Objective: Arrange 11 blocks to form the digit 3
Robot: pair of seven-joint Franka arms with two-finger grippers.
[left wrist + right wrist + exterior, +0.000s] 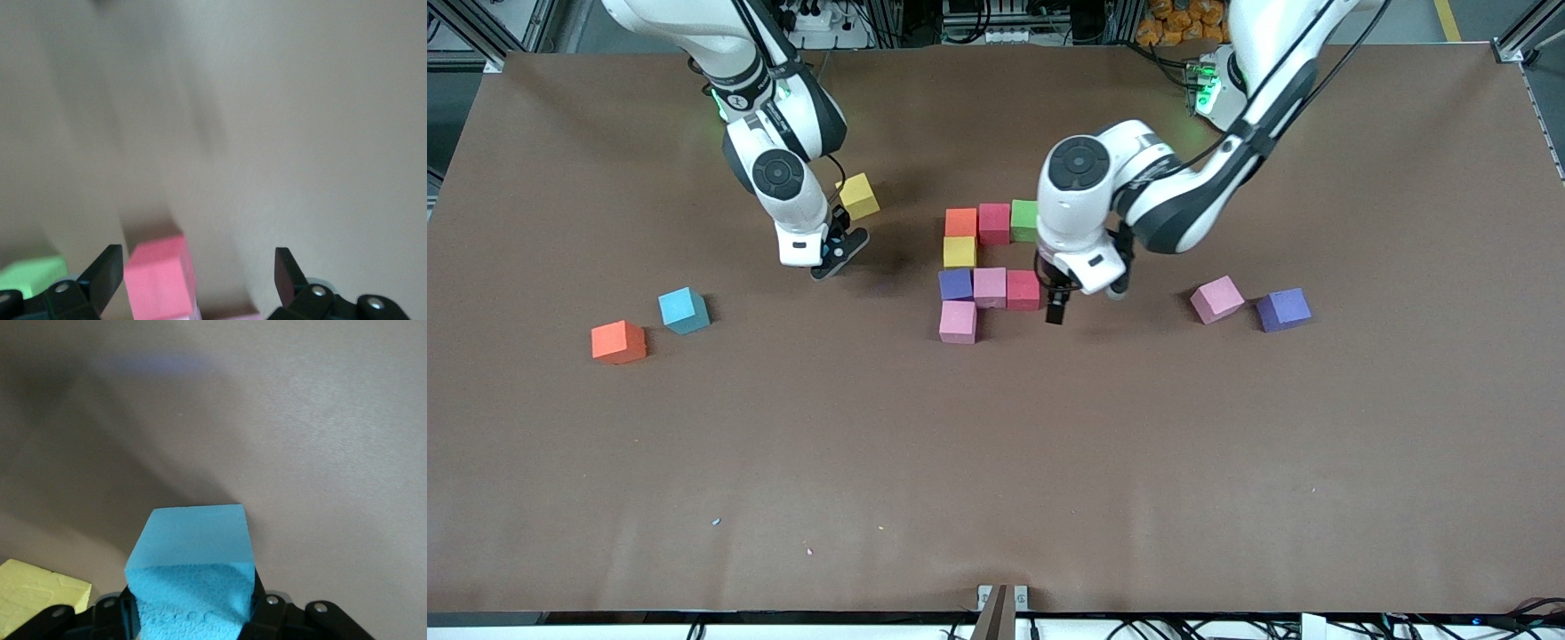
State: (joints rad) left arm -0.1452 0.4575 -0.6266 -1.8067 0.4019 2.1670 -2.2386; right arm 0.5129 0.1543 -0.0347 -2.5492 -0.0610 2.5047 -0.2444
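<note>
Thirteen blocks are lying in the open on a wide, matte brown tabletop [996,462]. It is carrying a few pale specks near the front camera's edge. Metal framing, cables and a heap of orange objects [1183,22] are crowding the room along the edge where the arms' bases are standing.

Toward the right arm's end, an orange-red block [618,342] and a loose blue block [683,309] are sitting close together. The right gripper [838,253] is hanging low beside a lone yellow block [859,196]. Its fingers are closing on a second blue block [190,580], which is showing only in the right wrist view.

In the middle, the unfinished digit 3 [989,286] is taking shape:
- An orange, a red and a green block are forming the row farthest from the front camera.
- A yellow one is sitting under the orange.
- A purple, a pink and a red one are forming the next row.
- One pink block is lying nearest the camera, under the purple.

The left gripper [1085,298] is hovering just beside that figure's red block, fingers spread wide and holding nothing.

Toward the left arm's end, a stray pink block [1216,298] and a stray purple block [1283,308] are resting side by side.
</note>
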